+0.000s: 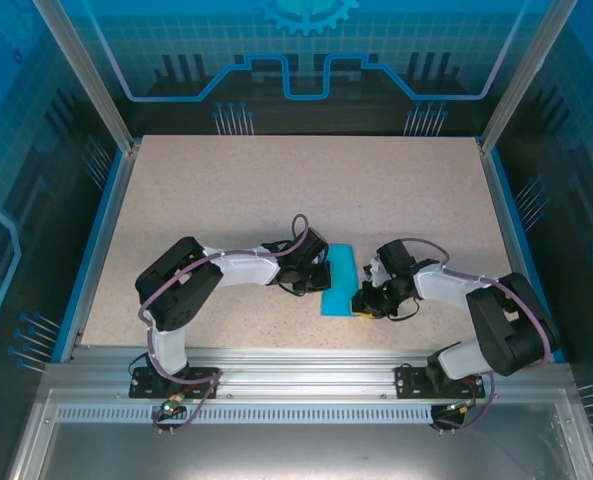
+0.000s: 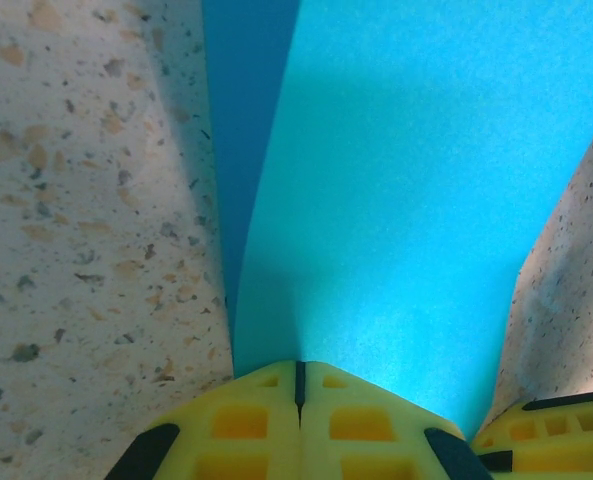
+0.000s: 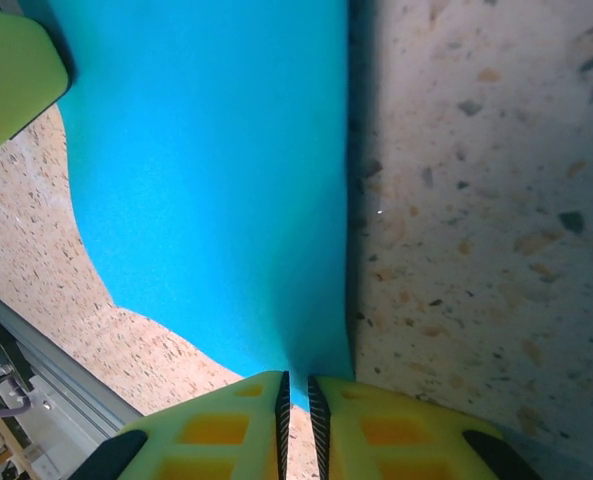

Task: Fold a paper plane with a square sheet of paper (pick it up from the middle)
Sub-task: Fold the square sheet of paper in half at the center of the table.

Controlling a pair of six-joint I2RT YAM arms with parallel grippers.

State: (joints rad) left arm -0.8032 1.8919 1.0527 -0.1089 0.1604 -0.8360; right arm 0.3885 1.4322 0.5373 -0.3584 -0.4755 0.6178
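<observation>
The square sheet of paper [image 1: 338, 280] is plain teal-blue and looks narrow from above, bent up between the two grippers near the table's front middle. My left gripper [image 1: 322, 276] is shut on the sheet's left edge. In the left wrist view its yellow fingertips [image 2: 298, 366] meet on the paper [image 2: 396, 190], and a darker teal strip [image 2: 244, 110] runs alongside. My right gripper [image 1: 362, 300] is slightly open at the right edge. In the right wrist view its fingertips [image 3: 296, 384] stand a sliver apart around the paper [image 3: 216, 170], whose near edge curves above the table.
The speckled beige table [image 1: 306, 190] extends far back and to both sides, with blue rails along its sides and an aluminium frame [image 1: 306, 365] in front. The right gripper's yellow finger [image 2: 556, 430] is in the left wrist view's corner, and the left's [image 3: 6, 70] in the right wrist view.
</observation>
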